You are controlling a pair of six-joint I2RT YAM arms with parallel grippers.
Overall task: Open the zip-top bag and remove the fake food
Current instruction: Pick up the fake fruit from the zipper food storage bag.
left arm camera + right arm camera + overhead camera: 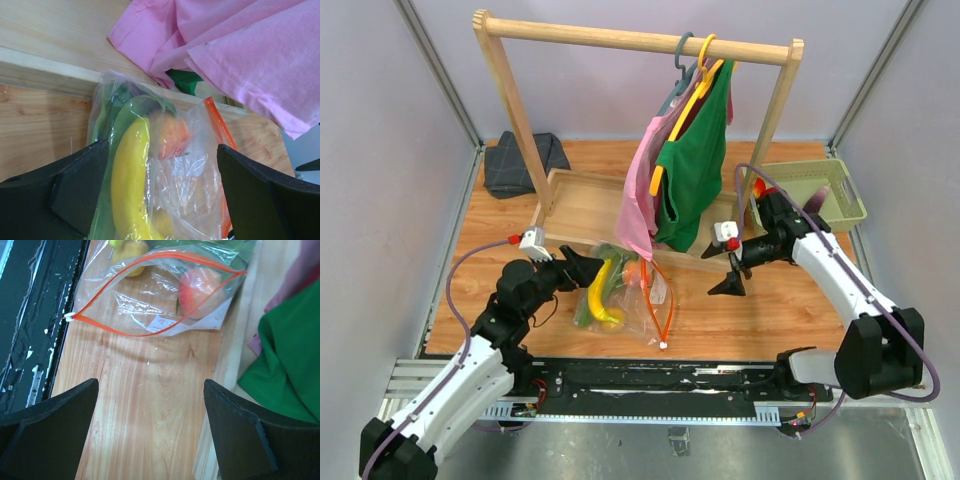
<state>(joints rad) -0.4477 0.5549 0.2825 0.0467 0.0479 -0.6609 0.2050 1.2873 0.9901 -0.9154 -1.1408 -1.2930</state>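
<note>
Zip-top bag [655,300] lies on table [770,310], mouth open, fake food [605,292] inside. Left claw [162,187] apart, straddling bag. Right claw [150,430] apart, near bag mouth.

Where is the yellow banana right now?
The banana lies inside the zip-top bag, left of centre in the top view, right at the open left gripper, with a peach next to it.

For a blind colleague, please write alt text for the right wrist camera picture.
A clear zip-top bag lies on the wooden table, its orange-red zip mouth gaping open, a reddish fake fruit inside. The right claw hovers open in front of it; green cloth shows at the picture's right.
</note>
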